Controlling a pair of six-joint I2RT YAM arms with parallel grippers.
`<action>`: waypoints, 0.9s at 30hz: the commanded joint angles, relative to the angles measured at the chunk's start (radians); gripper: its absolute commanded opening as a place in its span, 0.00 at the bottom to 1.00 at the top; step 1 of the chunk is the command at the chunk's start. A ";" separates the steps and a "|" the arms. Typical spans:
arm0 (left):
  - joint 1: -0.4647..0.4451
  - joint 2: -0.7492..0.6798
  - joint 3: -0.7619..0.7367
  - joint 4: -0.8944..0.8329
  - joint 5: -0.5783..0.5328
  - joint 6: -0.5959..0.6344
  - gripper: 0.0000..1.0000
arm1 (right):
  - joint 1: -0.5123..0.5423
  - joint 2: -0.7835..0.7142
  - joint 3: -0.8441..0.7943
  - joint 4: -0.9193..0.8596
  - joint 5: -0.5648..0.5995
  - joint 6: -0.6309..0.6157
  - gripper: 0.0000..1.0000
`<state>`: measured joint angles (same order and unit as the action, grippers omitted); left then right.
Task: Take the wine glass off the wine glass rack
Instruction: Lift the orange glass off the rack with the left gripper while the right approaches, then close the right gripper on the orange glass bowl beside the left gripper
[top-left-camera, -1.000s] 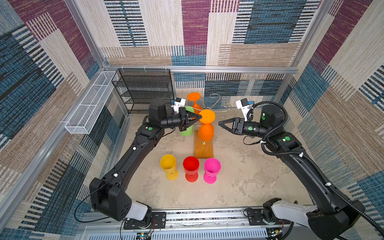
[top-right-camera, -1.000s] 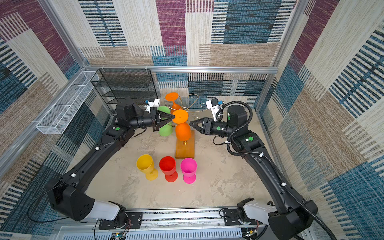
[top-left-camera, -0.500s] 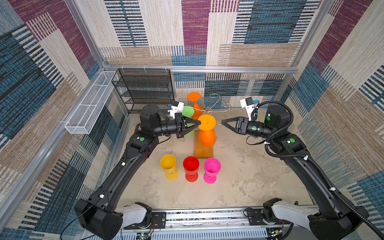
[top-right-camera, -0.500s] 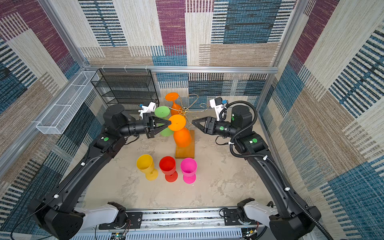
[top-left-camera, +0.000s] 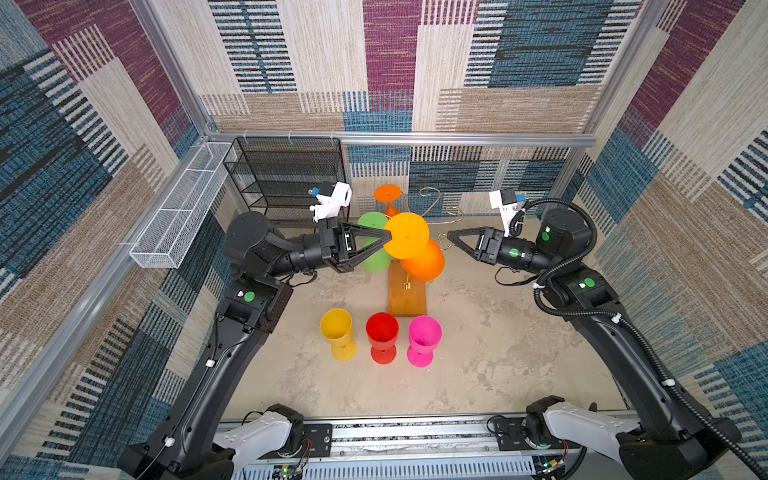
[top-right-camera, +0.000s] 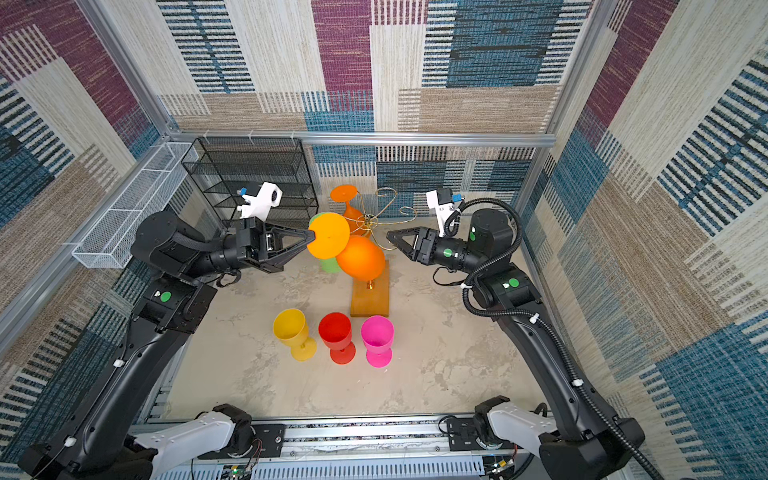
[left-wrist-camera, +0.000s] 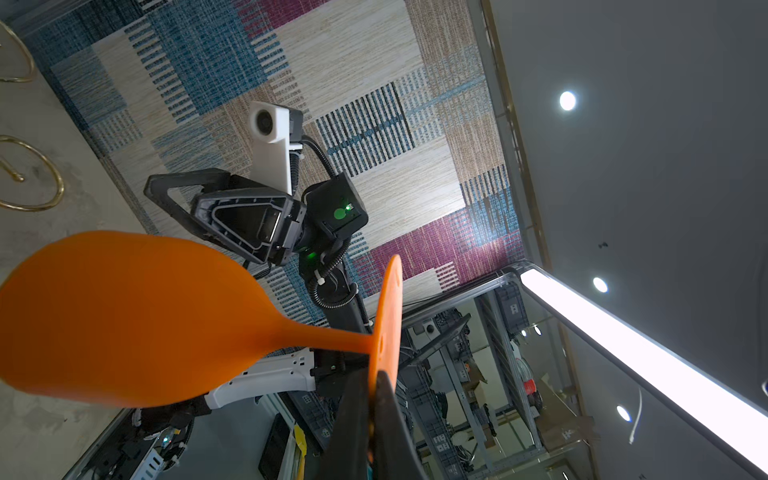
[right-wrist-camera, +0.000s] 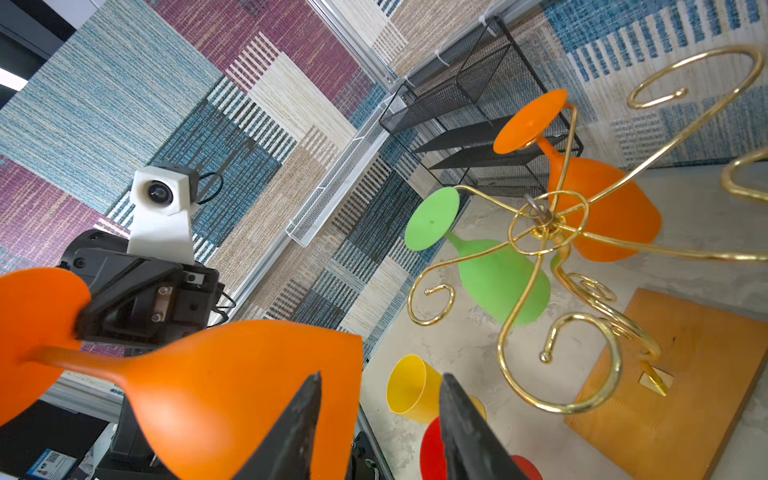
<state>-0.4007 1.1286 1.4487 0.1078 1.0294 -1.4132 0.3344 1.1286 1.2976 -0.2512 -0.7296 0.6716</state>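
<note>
The left gripper (top-left-camera: 388, 240) is clamped tight on the rim of the round foot of an orange plastic wine glass (top-left-camera: 409, 243). It holds the glass in the air, foot uppermost and bowl hanging below, tilted toward the right arm. In the left wrist view both fingers (left-wrist-camera: 349, 424) pinch the disc edge-on. In the right wrist view this glass (right-wrist-camera: 232, 386) sits clear of the curled arms of the gold wire wine glass rack (right-wrist-camera: 540, 224), touching none of them. The rack stands on its orange-brown wooden base (top-left-camera: 407, 297) near the middle of the back edge of the grey mottled tabletop (top-left-camera: 498, 353). A green plastic wine glass (top-left-camera: 377, 262) and a second orange wine glass (top-left-camera: 387, 195) hang upside down from its arms. The right gripper (top-left-camera: 451, 235) hovers just beside the held glass's bowl, jaws partly apart with nothing between them. A yellow goblet (top-left-camera: 337, 332), a red goblet (top-left-camera: 381, 334) and a pink goblet (top-left-camera: 424, 336) stand upright in a row just in front of the base
</note>
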 joint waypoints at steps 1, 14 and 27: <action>0.009 0.000 0.021 0.142 -0.025 -0.007 0.00 | -0.001 -0.041 -0.033 0.127 0.031 0.008 0.50; 0.030 0.203 -0.114 0.872 -0.192 -0.384 0.00 | -0.009 -0.215 -0.365 0.717 0.110 0.144 0.59; 0.007 0.252 -0.204 1.030 -0.273 -0.515 0.00 | -0.010 -0.115 -0.335 0.751 0.156 0.081 0.60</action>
<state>-0.3885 1.3830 1.2610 1.0431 0.7902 -1.8862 0.3252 0.9955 0.9512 0.4355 -0.5900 0.7605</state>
